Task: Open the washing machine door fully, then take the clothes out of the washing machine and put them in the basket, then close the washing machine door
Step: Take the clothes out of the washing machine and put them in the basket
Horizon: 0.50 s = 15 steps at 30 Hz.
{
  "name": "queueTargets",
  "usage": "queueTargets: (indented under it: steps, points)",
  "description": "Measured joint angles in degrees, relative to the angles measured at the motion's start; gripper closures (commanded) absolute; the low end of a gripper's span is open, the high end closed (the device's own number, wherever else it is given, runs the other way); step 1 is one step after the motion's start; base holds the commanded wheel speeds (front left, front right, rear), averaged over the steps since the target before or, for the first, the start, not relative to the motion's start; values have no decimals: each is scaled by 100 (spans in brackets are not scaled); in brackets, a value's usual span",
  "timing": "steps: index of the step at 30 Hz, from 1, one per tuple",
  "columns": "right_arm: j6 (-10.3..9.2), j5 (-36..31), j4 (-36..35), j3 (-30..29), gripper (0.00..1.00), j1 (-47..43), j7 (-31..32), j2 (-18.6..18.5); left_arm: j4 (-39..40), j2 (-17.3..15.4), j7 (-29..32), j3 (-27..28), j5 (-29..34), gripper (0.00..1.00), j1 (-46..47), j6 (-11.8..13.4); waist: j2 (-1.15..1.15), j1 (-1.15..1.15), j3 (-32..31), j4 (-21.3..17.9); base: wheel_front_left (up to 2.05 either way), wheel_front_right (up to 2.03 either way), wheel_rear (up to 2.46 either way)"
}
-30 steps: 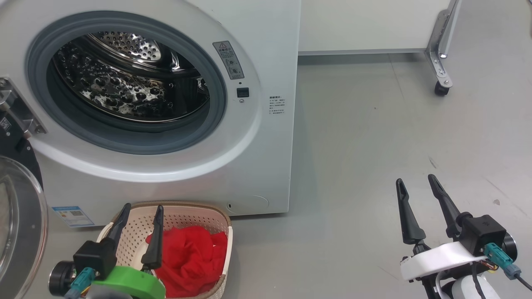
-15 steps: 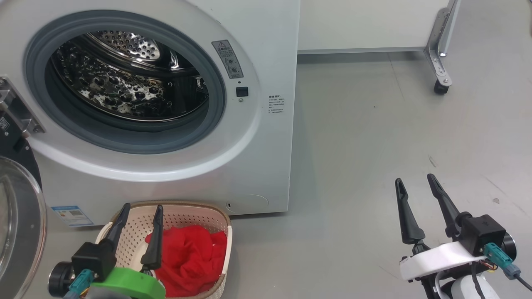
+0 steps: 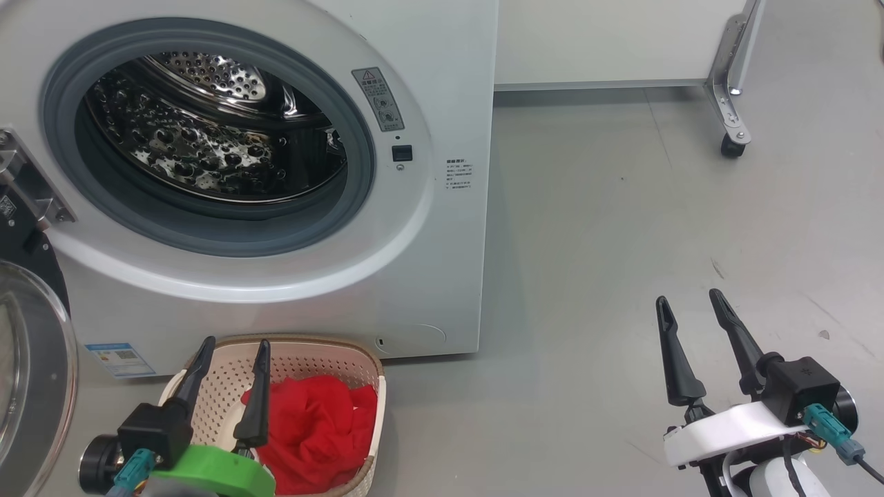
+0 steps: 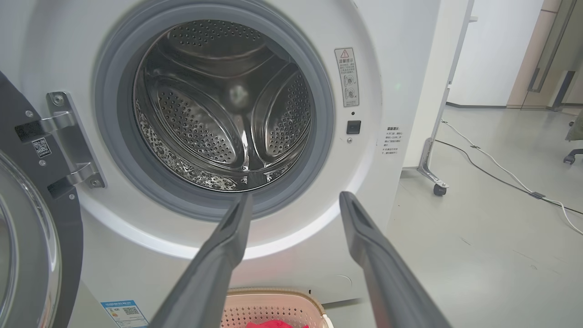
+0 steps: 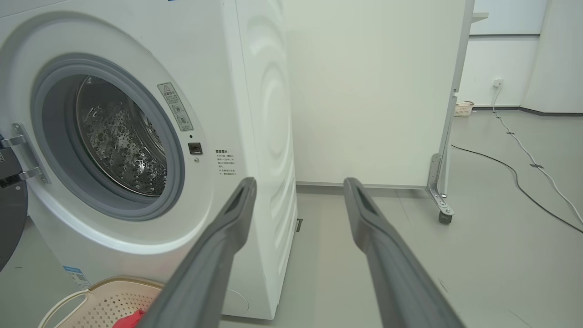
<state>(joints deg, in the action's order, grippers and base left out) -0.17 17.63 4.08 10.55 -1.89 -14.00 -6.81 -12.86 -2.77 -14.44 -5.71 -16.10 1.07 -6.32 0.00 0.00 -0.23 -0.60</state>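
Washing machine (image 3: pixel 442 276) first: the big white box stands with its round mouth uncovered, a grey rubber ring (image 3: pixel 69 186) around the opening and the steel drum (image 3: pixel 200 145) gleaming behind it (perforated all over, with raised ribs). Its door (image 3: pixel 31 373) is swung wide out on the hinge side. The black rim and clear glass bowl hang off the machine's left edge as the robot faces it.

Past the machine's right corner, a white panel (image 3: pixel 608 41) stands on a metal leg with a small castor (image 3: pixel 733 146) on the grey floor (image 3: pixel 608 228). At the foot of the machine, below the opening and just beside its front, sits the cream basket (image 3: pixel 304 347). The clothes (image 3: pixel 314 421) lie inside it as a crumpled red heap.

The left gripper (image 3: pixel 235 343) hovers over the basket's left half, in front of the machine, its two dark fingers spread apart and holding nothing. The right gripper (image 3: pixel 689 297) hangs over bare floor well clear of the machine's right side, fingers likewise parted and gripping nothing.
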Motion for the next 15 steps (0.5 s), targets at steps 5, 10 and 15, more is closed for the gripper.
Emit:
queueTargets:
  steps: [5,10,15]
  points:
    - [-1,0,0,7,0,0,0,0,20,1,0,-1,-1,0,-14,0,0,0,-6,3,0,0,0]
    - [-2,0,-7,27,0,0,1,0,43,1,0,0,-4,0,-20,1,0,0,0,1,0,0,0]
    - [-9,0,-10,31,0,-2,1,0,42,2,0,10,-8,0,-26,56,0,0,10,-5,-7,7,0]
